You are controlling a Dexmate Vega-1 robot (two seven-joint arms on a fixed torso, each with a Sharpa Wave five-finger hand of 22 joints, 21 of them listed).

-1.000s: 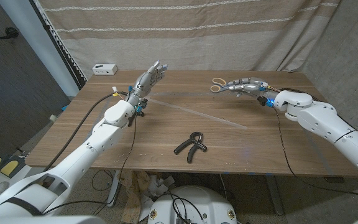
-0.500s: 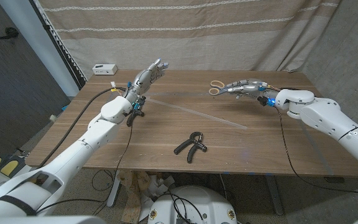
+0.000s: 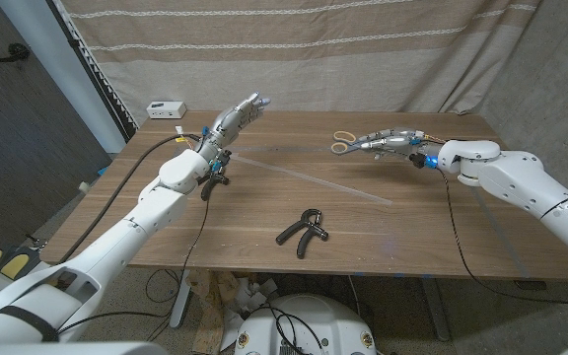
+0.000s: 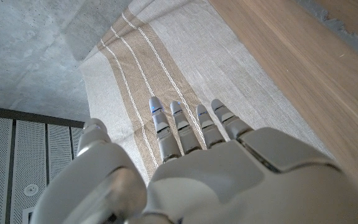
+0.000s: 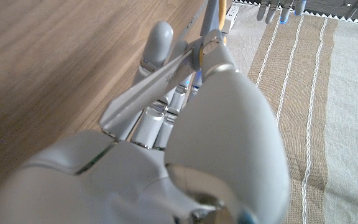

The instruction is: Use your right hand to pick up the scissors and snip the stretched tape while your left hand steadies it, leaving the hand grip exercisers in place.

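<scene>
Exerciser: black hand grip exerciser lay on the near middle of the wooden table, apart from both hands, so it could stay put as the task asks.
Tape: clear strip of tape ran across the tabletop beyond the exerciser, from near the left hand toward the table's right half; drawn out long, it offered a span to cut.
Left hand: left hand was raised above the table's far left, fingers straight and side by side, nothing in them; it stood over the tape's left end, held high and level, not yet pressing on it.
Right hand: right hand hovered over the far right of the table, closed around the scissors, their yellow handles pointing toward the middle; the wrist view showed the thumb laid over the metal against the fingers.
Blades: whether they stood apart could not be told.
White box: small white box sat at the far left corner.
</scene>
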